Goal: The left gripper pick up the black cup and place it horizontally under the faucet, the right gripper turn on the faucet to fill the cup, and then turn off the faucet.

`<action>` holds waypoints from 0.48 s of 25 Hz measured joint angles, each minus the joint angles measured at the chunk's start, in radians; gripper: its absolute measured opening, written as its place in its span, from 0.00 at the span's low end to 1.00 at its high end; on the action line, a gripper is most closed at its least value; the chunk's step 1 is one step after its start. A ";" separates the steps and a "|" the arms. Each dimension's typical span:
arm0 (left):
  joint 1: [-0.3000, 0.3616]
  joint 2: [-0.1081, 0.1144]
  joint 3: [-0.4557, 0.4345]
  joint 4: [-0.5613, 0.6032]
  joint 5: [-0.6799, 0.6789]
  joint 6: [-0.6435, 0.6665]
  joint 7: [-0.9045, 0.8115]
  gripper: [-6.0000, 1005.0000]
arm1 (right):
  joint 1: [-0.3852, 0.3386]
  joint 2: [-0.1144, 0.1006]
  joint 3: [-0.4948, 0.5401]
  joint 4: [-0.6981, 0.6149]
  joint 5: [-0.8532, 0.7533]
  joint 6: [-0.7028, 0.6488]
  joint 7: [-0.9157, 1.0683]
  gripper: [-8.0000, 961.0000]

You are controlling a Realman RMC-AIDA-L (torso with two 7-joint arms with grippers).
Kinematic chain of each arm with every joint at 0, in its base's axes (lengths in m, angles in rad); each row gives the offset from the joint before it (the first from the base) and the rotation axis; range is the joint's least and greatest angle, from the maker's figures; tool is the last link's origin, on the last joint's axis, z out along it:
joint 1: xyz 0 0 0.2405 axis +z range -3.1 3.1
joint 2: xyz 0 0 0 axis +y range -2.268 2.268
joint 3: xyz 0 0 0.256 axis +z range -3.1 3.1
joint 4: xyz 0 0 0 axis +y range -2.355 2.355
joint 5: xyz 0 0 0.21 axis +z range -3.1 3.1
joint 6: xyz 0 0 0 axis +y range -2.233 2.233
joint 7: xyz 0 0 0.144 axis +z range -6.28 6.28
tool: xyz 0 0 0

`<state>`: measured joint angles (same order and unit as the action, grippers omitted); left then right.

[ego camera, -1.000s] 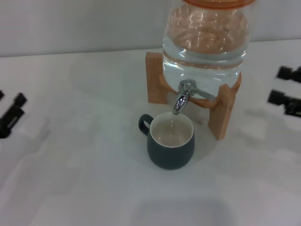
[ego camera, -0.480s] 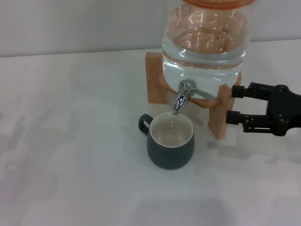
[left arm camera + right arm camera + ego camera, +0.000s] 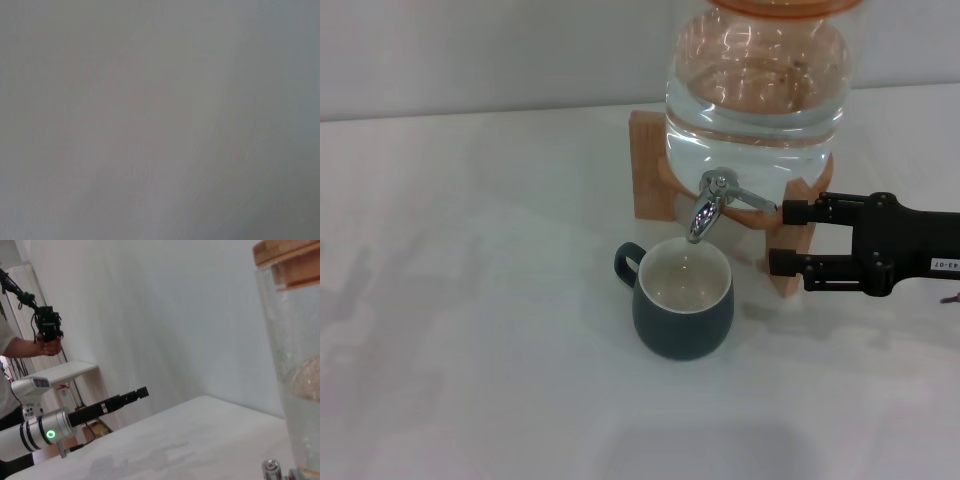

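While the white table [image 3: 470,300] spreads under everything, the clear glass jar [image 3: 757,90] stands at its far edge on a wooden stand [image 3: 650,165], holding water up to about its middle. From the jar's front wall the faucet [image 3: 705,208] juts out, spout curved down. At six o'clock from the spout sits the black cup [image 3: 684,298], upright, mouth directly under the spout, handle at about ten o'clock; I cannot tell whether the cream inside holds water. At three o'clock from the faucet the right gripper [image 3: 783,237] hangs near the lever, fingers spread apart, holding nothing. In the right wrist view the left gripper [image 3: 140,392] shows far off above the table edge; whether its fingers are parted cannot be told.
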<state>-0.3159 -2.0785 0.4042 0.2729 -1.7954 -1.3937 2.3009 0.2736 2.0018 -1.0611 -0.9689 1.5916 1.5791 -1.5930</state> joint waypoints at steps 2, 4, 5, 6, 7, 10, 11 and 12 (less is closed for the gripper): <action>0.000 0.000 0.002 0.000 0.000 0.000 0.000 0.64 | 0.004 0.001 -0.003 0.000 -0.003 -0.005 0.005 0.82; 0.001 -0.001 0.002 -0.001 0.000 0.000 0.000 0.64 | 0.009 0.001 -0.006 0.000 -0.003 -0.007 0.010 0.82; 0.001 -0.001 0.002 -0.001 -0.001 0.000 0.000 0.64 | 0.010 0.002 -0.009 -0.001 -0.003 -0.007 0.011 0.81; 0.001 -0.001 0.002 -0.001 -0.001 0.000 0.000 0.64 | 0.011 0.002 -0.012 -0.001 -0.003 -0.007 0.012 0.81; 0.001 -0.001 0.003 -0.002 -0.001 0.000 0.000 0.64 | 0.011 0.002 -0.015 -0.001 -0.003 -0.007 0.013 0.81; 0.004 -0.002 0.004 -0.003 0.000 -0.004 0.000 0.64 | 0.012 0.003 -0.035 -0.001 -0.002 -0.008 0.015 0.81; 0.005 -0.003 0.004 -0.003 0.000 -0.005 0.000 0.64 | 0.013 0.003 -0.044 -0.003 -0.001 -0.007 0.015 0.81; 0.007 -0.003 0.004 -0.003 0.000 -0.006 0.000 0.64 | 0.013 0.003 -0.049 -0.003 0.000 -0.006 0.015 0.81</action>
<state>-0.3093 -2.0811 0.4080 0.2699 -1.7958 -1.3994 2.3009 0.2867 2.0048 -1.1097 -0.9722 1.5916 1.5727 -1.5778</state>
